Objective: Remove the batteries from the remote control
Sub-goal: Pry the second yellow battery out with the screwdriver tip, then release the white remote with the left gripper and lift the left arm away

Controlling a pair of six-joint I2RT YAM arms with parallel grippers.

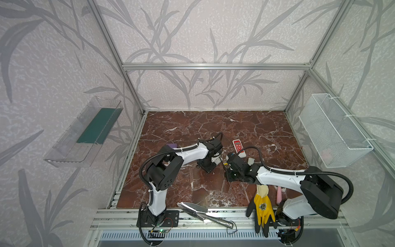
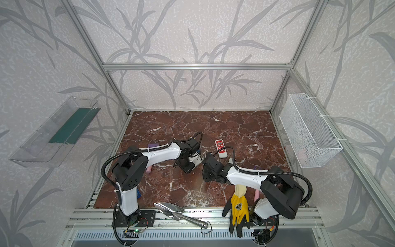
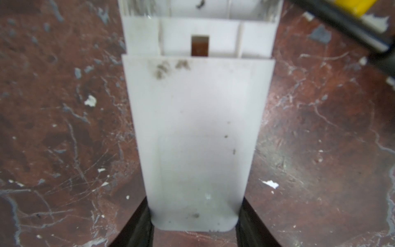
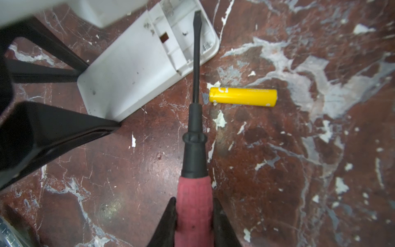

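In both top views the arms are meeting mid-table. The left gripper (image 1: 210, 164) and the right gripper (image 1: 229, 169) are working nose to nose over the marble table (image 1: 192, 128). A red remote (image 1: 239, 145) is lying face up just behind them, untouched. From up here the jaws are too small to read.

Over to the left wrist view. The left gripper is clamping the white remote (image 3: 196, 139) back up, with its fingers (image 3: 139, 226) standing about half spread and pressing on both long edges. The battery bay (image 3: 198, 27) is standing open at the far end. It is blurred, but no cell is showing in the part I can see.

Now the right wrist view. The right gripper is pinching the pink handle of the screwdriver (image 4: 195, 136), jaws nearly closed around it, and the flat blade is hanging over the open bay. One yellow battery (image 4: 242, 96) is lying loose on the marble, just beside the shaft and clear of the white remote.

I'm reading this as the end of the prying step, with one cell already out. The bay's far end is running out of frame, but the bay is looking empty. The next move is looking like the left gripper letting go of the white remote. After that comes the left gripper moving away, leaving the white remote on the table. The red remote looks to be waiting its turn.
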